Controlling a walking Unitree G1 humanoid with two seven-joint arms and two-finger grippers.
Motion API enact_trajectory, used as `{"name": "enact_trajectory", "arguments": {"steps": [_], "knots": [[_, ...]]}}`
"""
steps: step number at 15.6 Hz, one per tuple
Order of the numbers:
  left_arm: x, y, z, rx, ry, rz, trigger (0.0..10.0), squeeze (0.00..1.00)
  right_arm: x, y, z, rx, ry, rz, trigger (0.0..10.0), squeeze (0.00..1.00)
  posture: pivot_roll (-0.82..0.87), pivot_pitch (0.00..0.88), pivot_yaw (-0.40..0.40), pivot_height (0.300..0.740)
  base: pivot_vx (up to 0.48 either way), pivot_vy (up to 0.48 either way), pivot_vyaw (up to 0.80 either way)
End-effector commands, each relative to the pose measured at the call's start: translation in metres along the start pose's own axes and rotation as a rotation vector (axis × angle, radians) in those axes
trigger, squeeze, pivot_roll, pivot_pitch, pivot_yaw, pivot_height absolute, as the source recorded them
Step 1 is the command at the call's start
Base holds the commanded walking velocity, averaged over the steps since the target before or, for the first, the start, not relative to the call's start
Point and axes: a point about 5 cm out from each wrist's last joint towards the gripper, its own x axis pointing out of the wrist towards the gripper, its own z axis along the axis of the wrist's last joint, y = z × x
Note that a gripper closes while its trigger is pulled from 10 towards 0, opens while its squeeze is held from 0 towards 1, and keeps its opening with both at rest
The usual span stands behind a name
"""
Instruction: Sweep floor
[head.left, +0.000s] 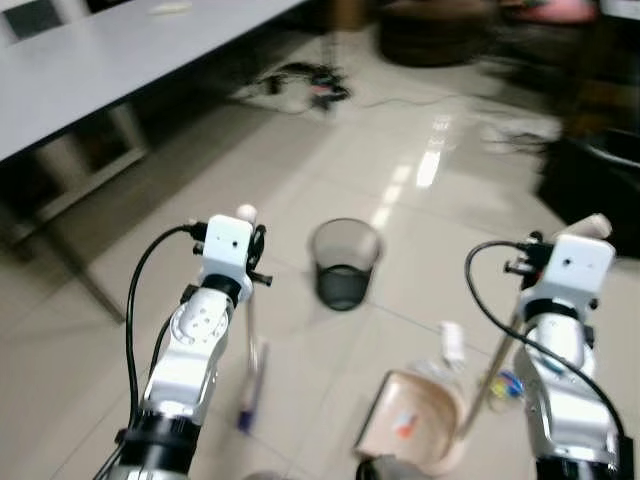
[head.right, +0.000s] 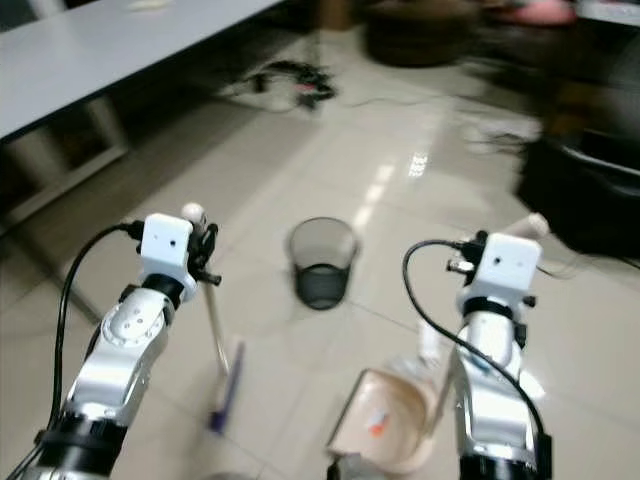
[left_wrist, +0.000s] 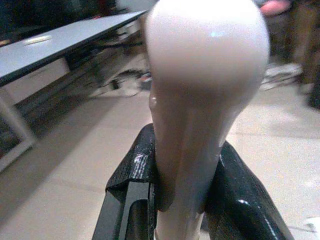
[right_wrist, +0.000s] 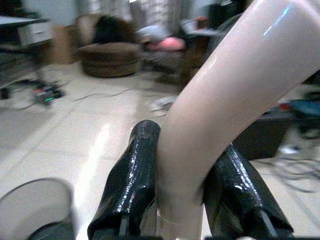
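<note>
Shiny pale tiles (head.left: 330, 190) are spreading across the room, and a mesh bin (head.left: 345, 263) is sitting at twelve o'clock, likely waiting for the dirt. The left gripper (left_wrist: 180, 200) is squeezing the broom (head.left: 249, 400) handle at ten o'clock so it can push. The right gripper (right_wrist: 182, 200) is gripping the dustpan (head.left: 410, 425) handle at two o'clock, keeping the pan low to catch the scraps inside it.

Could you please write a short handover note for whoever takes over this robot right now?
Left gripper: fingers shut on the broom handle, purple broom head on the tiled floor.
Right gripper: fingers shut on the dustpan handle.
Dustpan sits on the floor between the arms, with no litter in it.
Mesh bin stands just ahead.
Left: judging by the litter, probably tip the pan into the bin; litter lies beside the dustpan.
</note>
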Motion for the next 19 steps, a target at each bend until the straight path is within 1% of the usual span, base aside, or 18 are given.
{"name": "enact_trajectory", "arguments": {"steps": [1,3,5,8,11,12,13,14,17,19], "knots": [[0.001,0.004,0.014,0.027,-0.056,0.002,10.0,0.0,0.002,0.004,0.013,0.014,-0.048,0.006,10.0,0.0,-0.02,0.078,0.066,0.74,0.0,0.0,-0.8],[0.003,0.004,0.013,0.027,-0.052,0.002,10.0,0.0,0.002,0.007,0.015,0.01,-0.056,0.021,10.0,0.0,-0.02,0.073,0.071,0.74,0.0,0.0,-0.8],[0.002,0.002,0.015,-0.002,-0.061,-0.004,10.0,0.0,0.0,0.007,0.013,0.017,-0.046,0.016,10.0,0.0,-0.02,0.071,0.077,0.74,0.0,0.0,-0.8],[0.003,0.001,0.019,0.003,-0.094,-0.023,10.0,0.0,-0.004,0.003,0.009,0.021,-0.027,-0.006,10.0,0.0,-0.03,0.065,0.084,0.74,0.0,0.0,-0.8],[0.004,0.001,0.019,0.008,-0.088,-0.031,10.0,0.0,-0.006,-0.002,0.004,0.022,0.002,-0.042,10.0,0.0,-0.03,0.054,0.086,0.74,0.0,0.0,-0.8],[0.004,0.0,0.019,0.012,-0.089,-0.038,10.0,0.0,-0.006,-0.001,0.003,-0.005,0.007,-0.042,10.0,0.0,-0.04,0.051,0.087,0.74,0.0,0.0,-0.8],[0.004,-0.001,0.019,0.02,-0.094,-0.049,10.0,0.0,-0.006,-0.001,0.001,-0.012,0.014,-0.048,10.0,0.0,-0.03,0.049,0.086,0.74,0.0,0.0,-0.48],[0.004,-0.002,0.018,0.022,-0.096,-0.054,10.0,0.0,-0.007,-0.001,0.0,0.007,0.014,-0.057,10.0,0.0,-0.03,0.042,0.088,0.74,0.0,0.0,0.0],[0.004,-0.001,0.018,0.018,-0.098,-0.052,10.0,0.0,-0.008,0.0,0.001,0.019,0.008,-0.05,10.0,0.0,-0.04,0.042,0.095,0.74,0.285,0.0,0.0],[0.006,0.0,0.016,0.025,-0.092,-0.047,10.0,0.0,-0.008,0.004,0.002,0.006,-0.004,-0.01,10.0,0.0,-0.04,0.042,0.096,0.74,0.302,0.0,0.0]]}}
